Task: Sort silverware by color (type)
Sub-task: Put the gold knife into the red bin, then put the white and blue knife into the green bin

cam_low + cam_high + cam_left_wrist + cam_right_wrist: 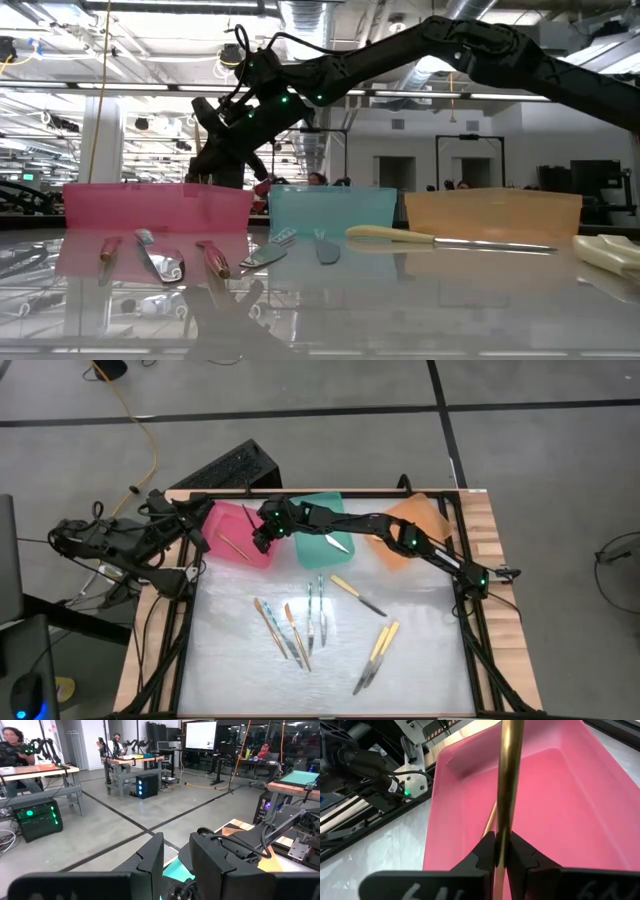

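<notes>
My right gripper [262, 538] reaches across the table from the right and hovers over the pink tray [232, 525], shut on a slim tan-gold utensil [509, 780]. A second tan utensil [235, 546] lies flat on the floor of that tray. Several more pieces of silverware lie flat on the table nearer the front: teal and tan ones [295, 628] and yellow-handled ones [378, 648]. My left gripper [176, 870] is drawn back at the table's far left corner, pointing level. Its fingers are apart with nothing between them. My right gripper pinches the utensil's slim shaft [506, 827] between its two fingertips [487, 847]. The fingers slant down from the table's right side, and the utensil runs on forward past them over the pink tray's floor. Its far end leaves the wrist picture.
A teal tray [325, 532] holding a utensil and an orange tray [412, 525] stand to the right of the pink one along the far edge. A yellow-handled knife [357, 596] lies mid-table. A large black box sits beyond the far edge. People sit at desks in the room behind.
</notes>
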{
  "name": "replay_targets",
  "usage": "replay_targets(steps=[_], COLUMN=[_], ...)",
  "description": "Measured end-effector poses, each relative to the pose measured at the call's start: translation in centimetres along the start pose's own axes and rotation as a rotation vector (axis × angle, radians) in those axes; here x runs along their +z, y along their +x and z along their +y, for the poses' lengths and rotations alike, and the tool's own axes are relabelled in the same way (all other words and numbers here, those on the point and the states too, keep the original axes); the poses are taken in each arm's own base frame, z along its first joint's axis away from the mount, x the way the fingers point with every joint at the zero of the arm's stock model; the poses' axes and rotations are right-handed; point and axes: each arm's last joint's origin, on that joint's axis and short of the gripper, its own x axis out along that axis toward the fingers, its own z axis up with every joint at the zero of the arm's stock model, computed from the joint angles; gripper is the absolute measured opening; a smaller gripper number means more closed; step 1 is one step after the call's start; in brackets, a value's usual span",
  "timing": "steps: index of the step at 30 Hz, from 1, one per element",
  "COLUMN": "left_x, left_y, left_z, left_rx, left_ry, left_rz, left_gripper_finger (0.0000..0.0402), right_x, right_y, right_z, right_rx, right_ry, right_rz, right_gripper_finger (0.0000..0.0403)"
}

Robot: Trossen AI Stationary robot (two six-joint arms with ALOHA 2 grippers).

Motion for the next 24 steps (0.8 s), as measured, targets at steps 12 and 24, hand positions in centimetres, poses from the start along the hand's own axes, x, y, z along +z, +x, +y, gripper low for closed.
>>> replay_targets(steps=[12,24], left_x=[0.2,5.7], left_y=[0.0,-0.9], left_z=[-0.1,1.0], left_rx=[-0.015,-0.006], left_ry=[-0.077,-0.637], left_rz=[-0.005,-0.281], left_gripper_finger=[0.0080,0.0080], right_x=[0.0,0.1], right_y=[0.0,0.0], right_z=[0.0,0.0], right_rx=[0.001,0.002], right_ry=[-0.001,0.031], right_rz=[-0.002,-0.004], right_gripper_finger=[0.0095,0.0113])
